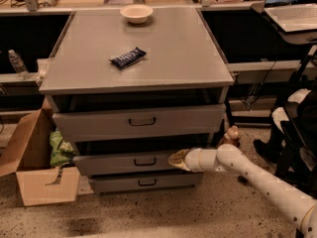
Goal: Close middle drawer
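Here the gripper (177,159) sits low at the front of the grey cabinet (148,78), its tan tip touching or all but touching the front panel of the middle drawer (109,164). It is clenched; it grasps nothing that shows. Just to its left is the drawer's small dark loop handle (144,161). The white arm (257,180) trails away from it to the right and downward. The middle drawer front stands a little forward of the lowest drawer front (143,182), which lies just below the gripper. Above the gripper, across a dark gap, is the taller top drawer (138,121), pulled partly out. Far above, on the cabinet top, lie a dark snack bar (128,57) and a pale bowl (136,13). Well to the gripper's left an open cardboard box (34,175) stands on the floor.
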Robot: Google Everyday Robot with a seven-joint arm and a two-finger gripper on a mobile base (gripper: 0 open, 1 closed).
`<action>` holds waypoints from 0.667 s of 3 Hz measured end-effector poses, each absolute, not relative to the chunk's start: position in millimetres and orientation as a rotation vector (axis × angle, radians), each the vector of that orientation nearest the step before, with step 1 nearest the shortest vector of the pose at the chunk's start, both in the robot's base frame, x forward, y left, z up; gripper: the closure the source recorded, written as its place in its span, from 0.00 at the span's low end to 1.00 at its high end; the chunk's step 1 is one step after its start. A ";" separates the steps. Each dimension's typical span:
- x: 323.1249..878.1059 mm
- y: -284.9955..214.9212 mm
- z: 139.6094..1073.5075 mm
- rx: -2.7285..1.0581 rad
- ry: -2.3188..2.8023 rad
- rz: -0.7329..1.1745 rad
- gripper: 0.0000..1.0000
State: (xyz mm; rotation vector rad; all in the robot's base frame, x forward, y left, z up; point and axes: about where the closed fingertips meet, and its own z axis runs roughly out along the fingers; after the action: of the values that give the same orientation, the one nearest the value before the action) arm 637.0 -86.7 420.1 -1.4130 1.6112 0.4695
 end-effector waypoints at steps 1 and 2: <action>638.2 -86.5 420.4 -1.410 1.609 0.467 1.00; 639.7 -86.5 420.9 -1.407 1.606 0.465 1.00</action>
State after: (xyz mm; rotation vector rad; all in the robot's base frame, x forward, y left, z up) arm 639.7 -86.5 420.9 -1.4075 1.6064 0.4651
